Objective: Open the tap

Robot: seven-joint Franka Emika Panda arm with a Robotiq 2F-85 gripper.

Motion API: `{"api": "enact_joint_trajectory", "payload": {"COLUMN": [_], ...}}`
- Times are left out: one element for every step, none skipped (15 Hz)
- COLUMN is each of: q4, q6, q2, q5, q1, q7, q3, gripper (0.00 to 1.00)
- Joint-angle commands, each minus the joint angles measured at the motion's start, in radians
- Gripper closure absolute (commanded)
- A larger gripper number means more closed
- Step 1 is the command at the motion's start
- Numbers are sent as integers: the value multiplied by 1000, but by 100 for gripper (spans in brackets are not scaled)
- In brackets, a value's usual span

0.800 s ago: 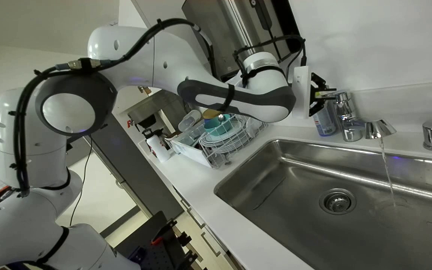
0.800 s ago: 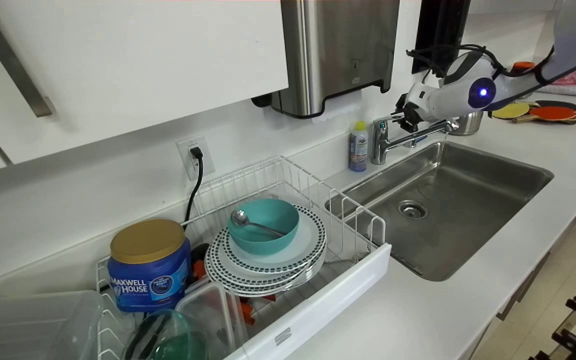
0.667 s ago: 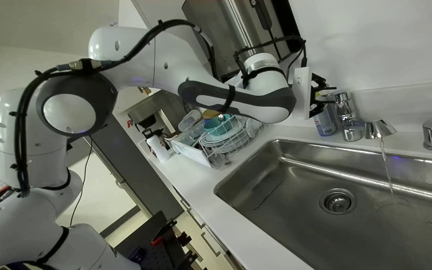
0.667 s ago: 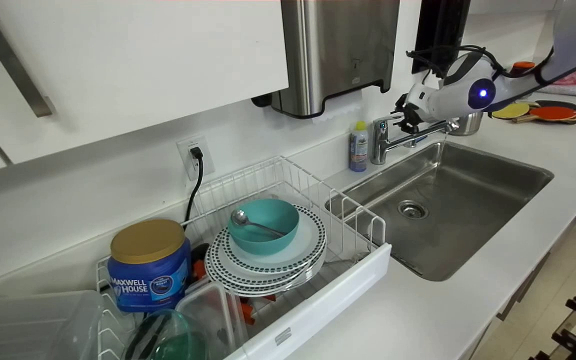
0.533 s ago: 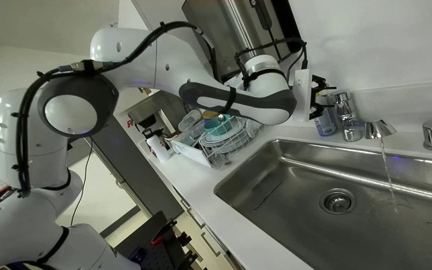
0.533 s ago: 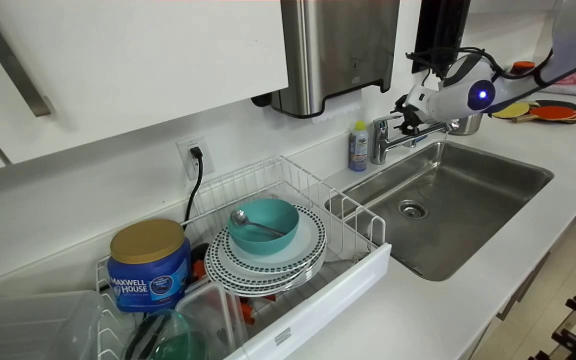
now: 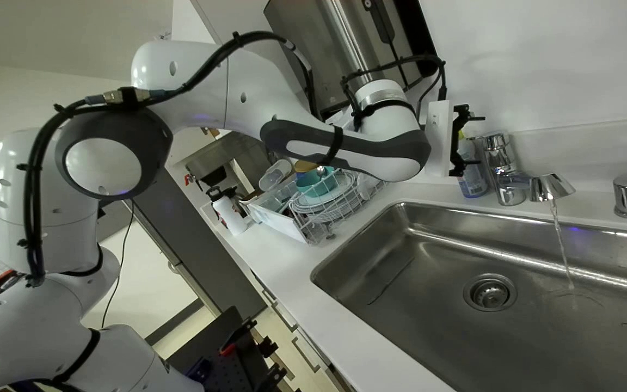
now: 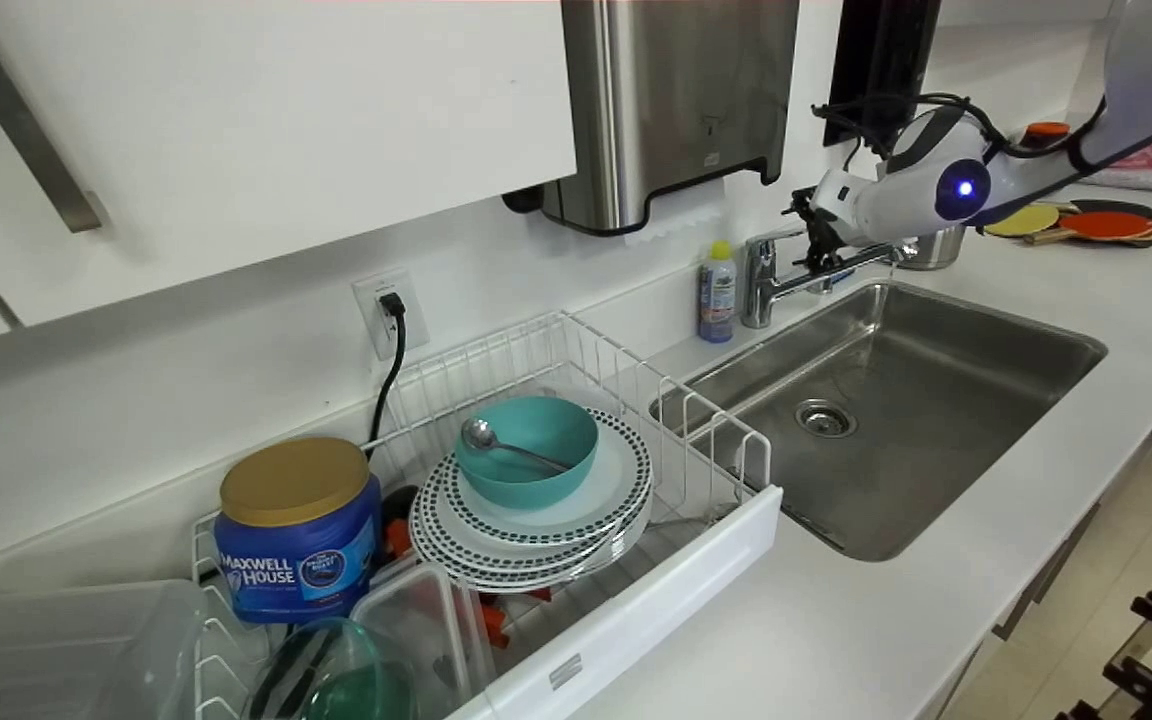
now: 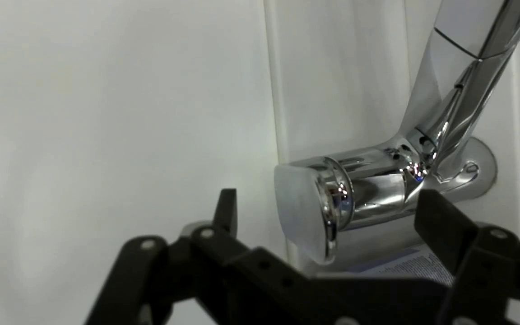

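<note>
Fingers [image 9: 445, 234] have spread, leaving the tap [image 9: 373, 194] room at its edge

Glossy chrome tap [image 9: 375, 194], steel sink [image 7: 455, 337]

The shiny chrome tap [image 9: 377, 194] gleams silver with dark streaks; the slender two-fingered gripper [image 9: 327, 216] is black. In an exterior view, round white plates [image 8: 616, 475] have rims patterned with small blocks, perhaps dark green, beneath a plain teal bowl [image 8: 536, 488]. From the bowl, toward eight o'clock, a squat blue plastic tub [image 8: 298, 570] has a gold lid [image 8: 296, 482]; toward two, a slim blue-and-white can [image 8: 717, 300] has a yellow cap [image 8: 721, 251].
</note>
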Motion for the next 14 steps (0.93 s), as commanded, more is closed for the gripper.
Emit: {"api": "enact_joint_trajectory", "payload": {"q4": [-200, -200, -213, -252, -297, -345, -392, -432, -477, -518, -558, -594, -631, -659], "q6": [58, 51, 61, 73, 84, 92, 107, 128, 144, 165, 181, 198, 215, 231], "q2": [-181, -179, -187, -218, -256, -299, -343, -382, -427, -470, -510, -551, -591, -625], "q5": [59, 54, 61, 62, 59, 49, 43, 37, 27, 15, -2, -20, -35, -50], "q1": [-46, -48, -54, -72, -94, -123, -151, -178, -206, -237, -272, -310, -349, -390], "q7": [25, 33, 43, 55, 66, 81, 94, 112, 127, 140, 161, 181, 201, 225], "q3": [-37, -32, -32, -27, -20, -9, 0, 11, 26, 46, 76, 111, 148, 189], "gripper": [0, 0, 0, 0, 0, 0, 0, 0, 0, 0, 0, 0, 0, 0]}}
